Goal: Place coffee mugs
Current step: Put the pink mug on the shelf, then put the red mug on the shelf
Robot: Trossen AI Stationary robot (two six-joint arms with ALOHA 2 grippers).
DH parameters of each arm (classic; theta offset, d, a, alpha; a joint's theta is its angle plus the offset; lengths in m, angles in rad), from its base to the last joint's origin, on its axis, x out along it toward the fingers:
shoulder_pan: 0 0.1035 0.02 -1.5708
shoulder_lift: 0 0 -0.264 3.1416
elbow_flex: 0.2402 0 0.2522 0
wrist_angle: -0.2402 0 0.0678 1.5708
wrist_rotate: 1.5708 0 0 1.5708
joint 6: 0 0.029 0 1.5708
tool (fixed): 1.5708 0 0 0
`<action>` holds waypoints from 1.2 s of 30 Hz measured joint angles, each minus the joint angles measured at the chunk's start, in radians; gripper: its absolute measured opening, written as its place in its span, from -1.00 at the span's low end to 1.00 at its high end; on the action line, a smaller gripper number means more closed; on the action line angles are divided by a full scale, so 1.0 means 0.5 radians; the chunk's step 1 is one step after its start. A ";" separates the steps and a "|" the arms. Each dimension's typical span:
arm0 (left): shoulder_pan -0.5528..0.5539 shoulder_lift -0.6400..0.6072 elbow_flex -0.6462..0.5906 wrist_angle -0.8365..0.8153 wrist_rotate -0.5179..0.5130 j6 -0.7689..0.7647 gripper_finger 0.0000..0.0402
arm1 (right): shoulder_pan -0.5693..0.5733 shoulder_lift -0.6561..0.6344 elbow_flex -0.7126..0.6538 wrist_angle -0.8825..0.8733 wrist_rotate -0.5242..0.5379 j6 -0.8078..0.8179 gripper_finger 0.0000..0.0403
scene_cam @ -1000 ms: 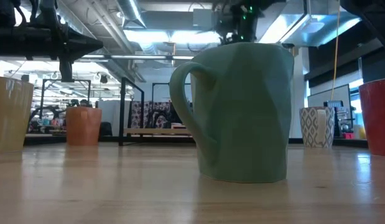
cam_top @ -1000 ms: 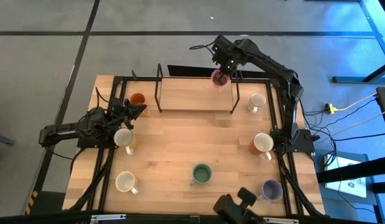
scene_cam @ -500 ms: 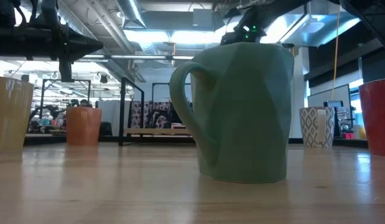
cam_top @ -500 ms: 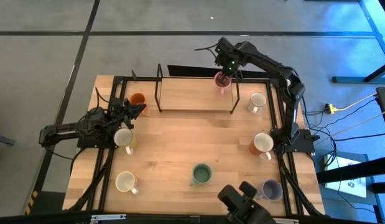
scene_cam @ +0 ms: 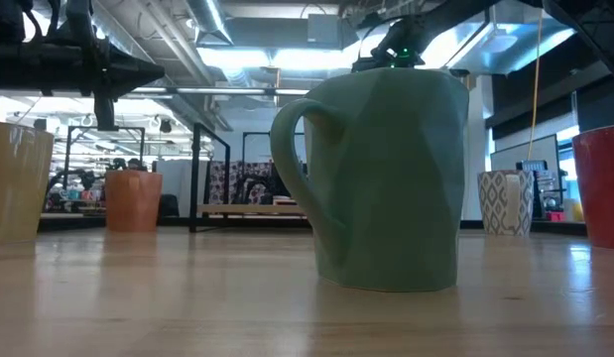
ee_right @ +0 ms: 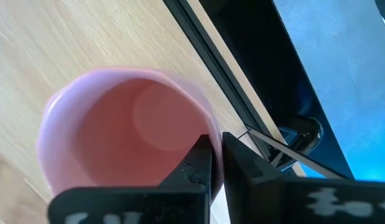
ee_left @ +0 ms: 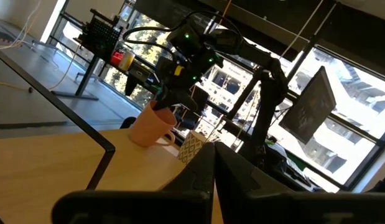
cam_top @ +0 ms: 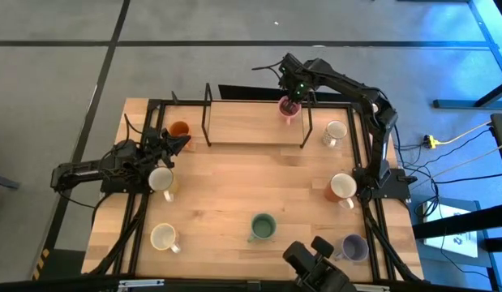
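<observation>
A pink coffee mug (cam_top: 288,109) (ee_right: 120,127) is at the far right corner of a raised wooden shelf (cam_top: 251,122). My right gripper (cam_top: 293,97) (ee_right: 217,158) reaches down from above and is shut on it. In the left wrist view the pink mug (ee_left: 153,127) appears to stand on the shelf top. My left gripper (cam_top: 184,139) (ee_left: 214,171) waits shut at the table's left, beside an orange mug (cam_top: 179,130). Several other mugs stand on the table, among them a green one (cam_top: 263,227) (scene_cam: 386,178). My right gripper pinches the pink mug's wall at its rim (ee_right: 208,132), one finger (ee_right: 197,163) inside the cup and one (ee_right: 243,167) outside. The fingers come from above, pointing steeply down. The mug is upright, mouth up, and its base appears to be on the shelf.
The shelf stands on black metal legs (cam_top: 306,126) at the far middle. White mugs (cam_top: 161,178) (cam_top: 164,237) are on the left. A patterned mug (cam_top: 335,132), an orange-and-white one (cam_top: 341,186) and a lavender one (cam_top: 353,246) are on the right. Bare wood lies mid-table.
My right gripper has come down with the pink mug, a little toward the table's near edge, bringing it down to the shelf's far right corner. The mug has stayed upright in the hold.
</observation>
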 joint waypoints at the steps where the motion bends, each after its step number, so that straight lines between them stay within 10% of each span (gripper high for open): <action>1: 0.000 0.000 0.000 0.000 0.000 -0.005 -0.98 | 0.003 0.000 0.000 -0.001 0.003 0.000 -0.93; 20: 0.000 0.000 0.000 0.001 0.000 -0.009 -0.98 | 0.006 0.000 0.063 0.100 0.429 -0.159 -0.26; 36: 0.000 0.000 0.000 0.002 -0.011 -0.008 -0.98 | 0.657 -0.263 0.586 -0.311 -0.266 0.162 -0.21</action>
